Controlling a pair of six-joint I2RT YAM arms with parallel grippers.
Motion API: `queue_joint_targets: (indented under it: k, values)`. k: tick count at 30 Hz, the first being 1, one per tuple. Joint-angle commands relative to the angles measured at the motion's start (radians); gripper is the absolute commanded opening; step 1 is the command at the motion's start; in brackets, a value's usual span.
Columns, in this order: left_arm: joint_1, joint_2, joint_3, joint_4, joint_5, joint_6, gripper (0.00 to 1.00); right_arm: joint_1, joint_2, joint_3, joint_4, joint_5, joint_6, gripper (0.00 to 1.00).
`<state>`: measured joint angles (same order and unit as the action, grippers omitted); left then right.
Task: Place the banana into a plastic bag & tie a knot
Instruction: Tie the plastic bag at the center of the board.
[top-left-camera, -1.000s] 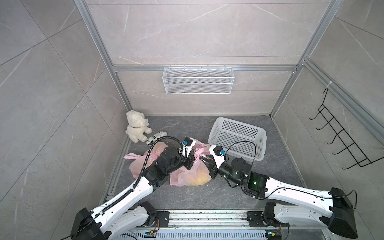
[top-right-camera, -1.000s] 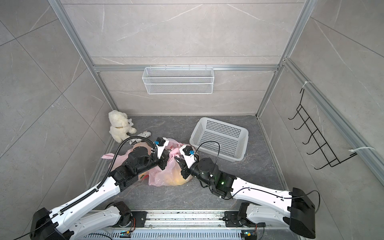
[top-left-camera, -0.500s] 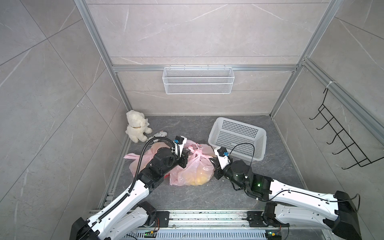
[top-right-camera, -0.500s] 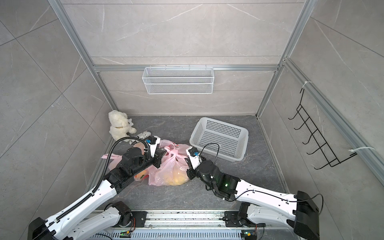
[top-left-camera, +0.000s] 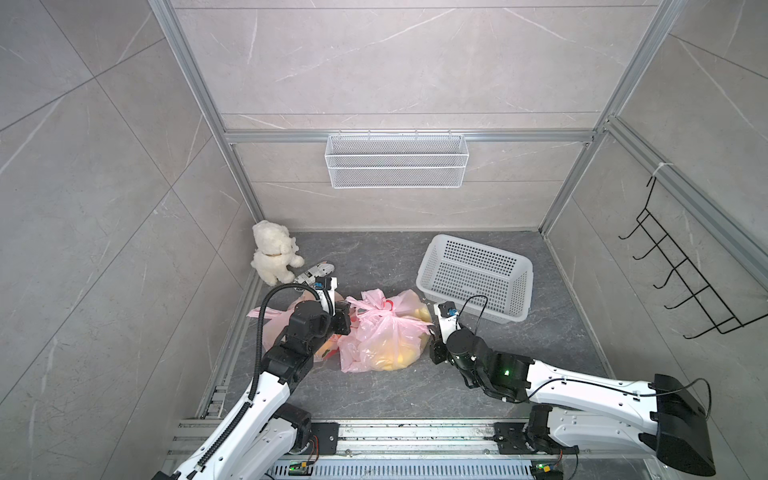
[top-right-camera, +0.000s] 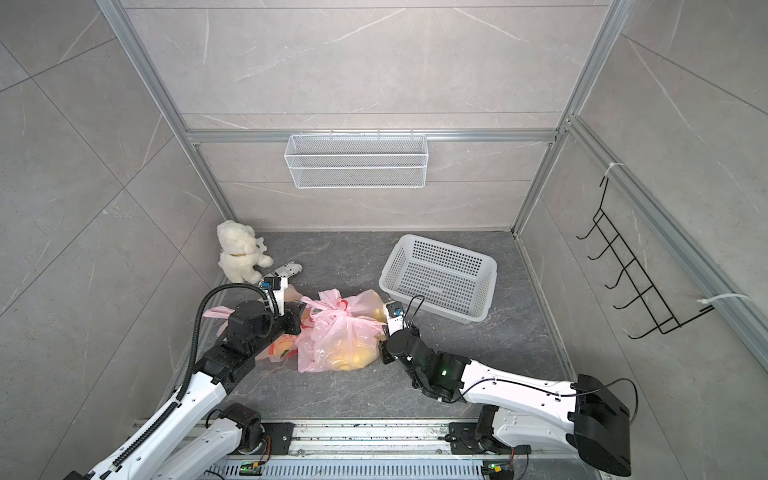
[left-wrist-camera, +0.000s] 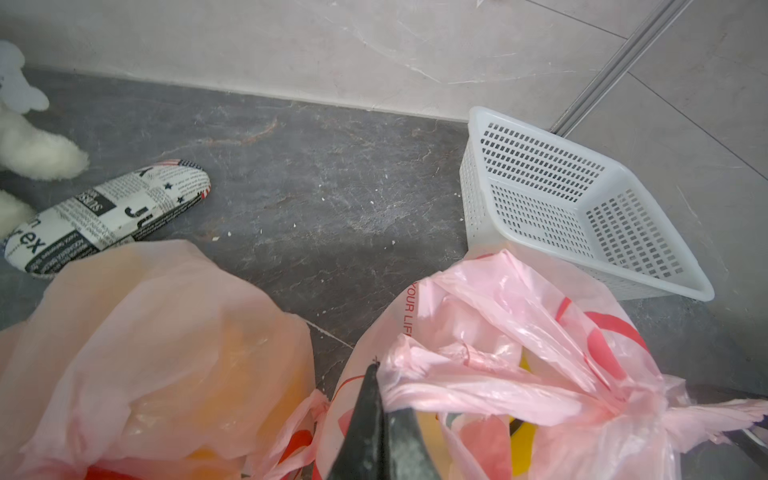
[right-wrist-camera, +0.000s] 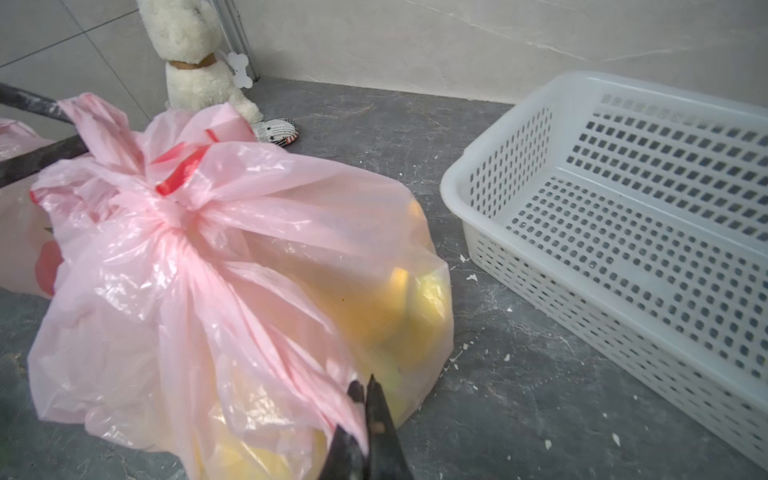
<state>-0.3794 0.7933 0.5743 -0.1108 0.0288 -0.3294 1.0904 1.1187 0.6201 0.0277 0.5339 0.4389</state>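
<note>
Plastic bag (top-left-camera: 384, 338): thin pink translucent film, crinkled and glossy, with red print. Lies on the floor between the two arms, just in front of the basket's near corner, bulged into a rounded lump.
Knot (right-wrist-camera: 174, 216): on top of the bag, film gathered into tight radiating pleats, with two twisted strands leaving it on opposite sides.
Banana (right-wrist-camera: 386, 307): inside the bag, on the side toward the right arm. Seen only as soft yellow shapes through the film, so long axis and ends not readable.
Bag's line: strands stretched from one gripper through the knot to the other, running roughly side to side across the floor.
Left gripper (left-wrist-camera: 377, 368): dark fingers pressed together, pinching one pink strand at the bag's top.
Right gripper (right-wrist-camera: 365, 384): dark tips clamped tight on the other twisted strand, low beside the bag.
Second bag (left-wrist-camera: 166, 332): paler pink film with something orange inside, lying under the left arm just beside the first.
Basket (top-left-camera: 482, 246): white rigid plastic, rectangular, walls and bottom pierced with small slots.
Floor (top-left-camera: 415, 399): dark grey, stone-look, matt, flecked with white crumbs.
Plush bear (top-left-camera: 272, 257): cream, fluffy, upright in the far left corner.
Case (left-wrist-camera: 108, 216): oblong with rounded ends, newsprint pattern, beside the bear.
Wire shelf (top-left-camera: 397, 166): white mesh, on the back wall.
</note>
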Motion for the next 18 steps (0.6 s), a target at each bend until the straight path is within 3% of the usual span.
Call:
queue_joint_targets:
  k: [1, 5, 10, 16, 18]
  values:
    - [0.109, 0.024, 0.013, 0.033, -0.177, -0.104, 0.00, -0.045, 0.013, -0.056, -0.255, 0.162, 0.130, 0.00]
    - [0.159, 0.072, -0.004, 0.037, -0.173, -0.154, 0.00, -0.137, 0.058, -0.059, -0.332, 0.141, 0.240, 0.00]
    - [0.173, 0.111, 0.007, 0.061, -0.177, -0.144, 0.00, -0.219, 0.049, -0.084, -0.308, 0.114, 0.259, 0.00]
    - [0.175, 0.212, 0.056, 0.117, -0.144, -0.128, 0.00, -0.239, 0.064, -0.021, -0.239, 0.085, 0.166, 0.00]
    - [0.175, 0.252, 0.094, 0.120, -0.086, -0.109, 0.00, -0.241, 0.051, -0.007, -0.195, 0.026, 0.103, 0.00]
